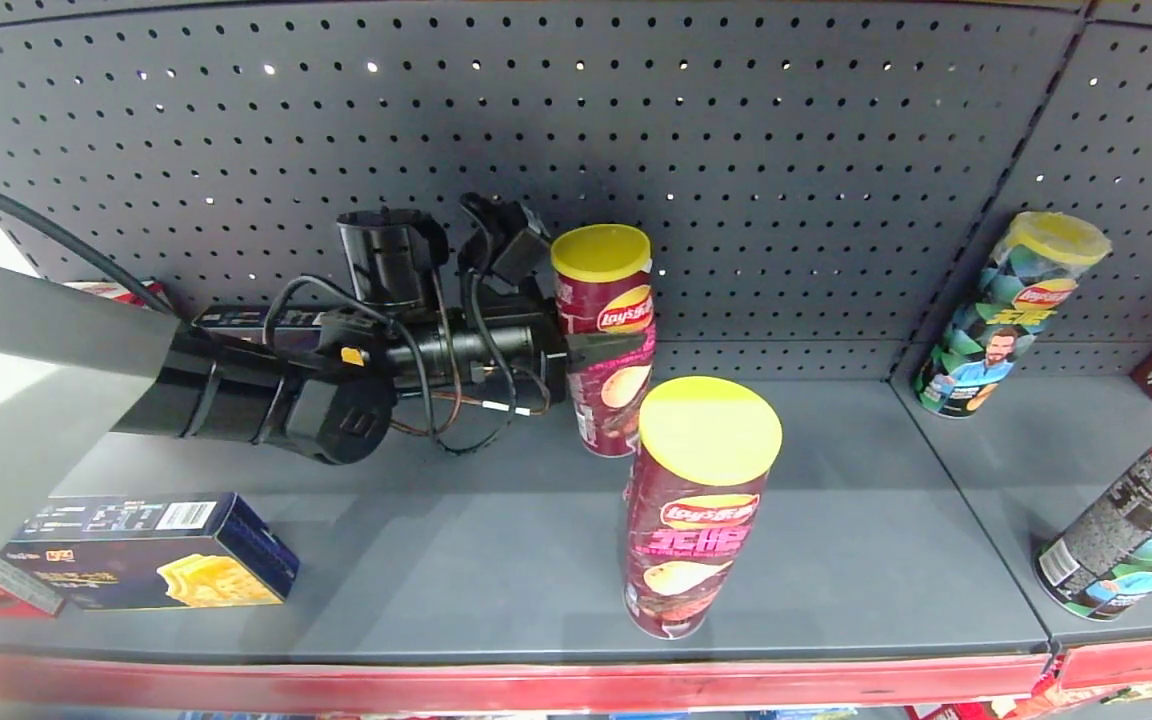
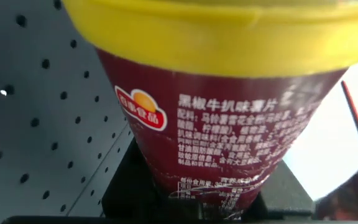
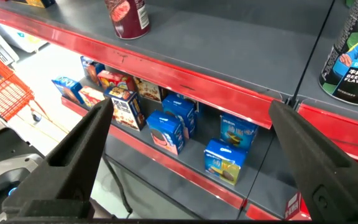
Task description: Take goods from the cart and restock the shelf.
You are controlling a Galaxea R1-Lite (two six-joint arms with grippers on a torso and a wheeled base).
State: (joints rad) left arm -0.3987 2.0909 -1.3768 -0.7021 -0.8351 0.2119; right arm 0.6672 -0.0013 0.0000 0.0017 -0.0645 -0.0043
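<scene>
Closest in, the right gripper [image 3: 190, 107] hangs out in front of the shelf [image 1: 436, 545], lower than its red front lip. Its jaws are wide open with nothing in them. Past them there are blue boxes [image 3: 166, 127] on a lower shelf level.

Up on the grey shelf, a maroon chip can [image 1: 696, 500] with a yellow lid stands upright near the front edge. A dark blue snack box [image 1: 146, 552] lies at the front left corner.

Further back, the left gripper [image 1: 604, 348] comes in from the left, jaws clamped around the middle of a second maroon chip can [image 1: 601, 285]. That one's upright, just behind the first and close to the pegboard [image 1: 736, 150]. Can't tell if its base is actually resting on the shelf.

Over on the right section, a black-and-teal can [image 1: 1126, 540] stands up front and a teal can [image 1: 1011, 310] at the back.
</scene>
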